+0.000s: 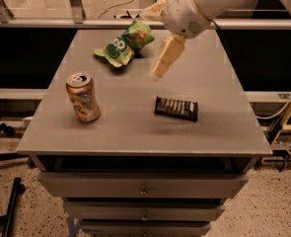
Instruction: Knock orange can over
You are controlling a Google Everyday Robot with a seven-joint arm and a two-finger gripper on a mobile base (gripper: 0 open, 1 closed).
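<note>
The orange can [82, 98] stands upright near the front left of the grey table [135, 135]. It is dented, with a silver top and pull tab. My gripper [150, 43] hangs above the middle of the table, to the right of and behind the can and well apart from it. It is open and empty. One cream finger [163, 58] points down and to the left, and the other shows near the table's back edge.
A green snack bag [123, 44] lies at the back, just left of the gripper. A flat dark candy bar [176, 108] lies right of centre. The table has drawers below. A black stand leg [9, 211] is on the floor at left.
</note>
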